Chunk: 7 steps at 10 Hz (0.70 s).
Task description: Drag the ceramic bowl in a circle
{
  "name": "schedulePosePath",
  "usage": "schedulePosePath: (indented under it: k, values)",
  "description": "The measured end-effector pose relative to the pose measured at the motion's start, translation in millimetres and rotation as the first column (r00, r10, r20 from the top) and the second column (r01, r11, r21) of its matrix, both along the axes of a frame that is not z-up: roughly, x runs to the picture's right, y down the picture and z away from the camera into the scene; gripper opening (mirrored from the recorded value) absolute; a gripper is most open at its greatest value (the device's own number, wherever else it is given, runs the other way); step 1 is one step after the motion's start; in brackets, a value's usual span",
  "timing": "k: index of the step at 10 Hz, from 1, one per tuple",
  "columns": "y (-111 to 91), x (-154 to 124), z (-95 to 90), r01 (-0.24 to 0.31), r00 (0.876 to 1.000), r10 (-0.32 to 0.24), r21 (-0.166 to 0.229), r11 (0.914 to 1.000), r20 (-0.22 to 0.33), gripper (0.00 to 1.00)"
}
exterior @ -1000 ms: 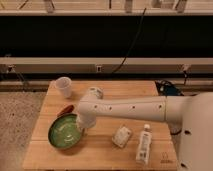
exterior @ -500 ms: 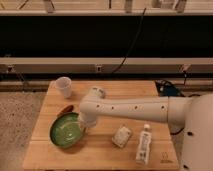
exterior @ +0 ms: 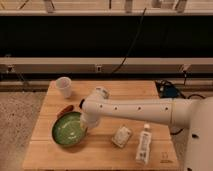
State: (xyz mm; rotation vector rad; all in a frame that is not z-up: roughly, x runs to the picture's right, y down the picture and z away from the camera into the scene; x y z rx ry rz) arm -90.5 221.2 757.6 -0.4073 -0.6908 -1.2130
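Note:
The ceramic bowl point(exterior: 69, 131), wide, shallow and green with pale glossy marks inside, sits on the front left of the wooden table point(exterior: 115, 92). My white arm reaches in from the right and bends down at the wrist. The gripper point(exterior: 85, 125) comes down on the bowl's right rim and is shut there. The wrist hides most of the fingers and the rim beneath them.
A small white cup point(exterior: 64, 86) stands at the back left. A red-orange object point(exterior: 65, 109) lies just behind the bowl. A pale packet point(exterior: 121, 136) and a white bottle point(exterior: 143, 145) lie front right. A black rail wall runs behind the table.
The bowl and the gripper have shifted together slightly to the right and a little away from the front edge. The other objects have stayed put.

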Motion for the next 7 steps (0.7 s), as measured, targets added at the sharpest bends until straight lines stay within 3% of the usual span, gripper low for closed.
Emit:
schedulePosePath:
  k: [2, 7]
  values:
    - [6.1, 12.2, -6.3, -0.009, 1.000, 0.009, -0.001, 1.0000, -0.006, 0.02]
    - [4.7, 7.6, -6.8, -0.030, 0.999, 0.030, 0.001, 0.9995, -0.011, 0.02]
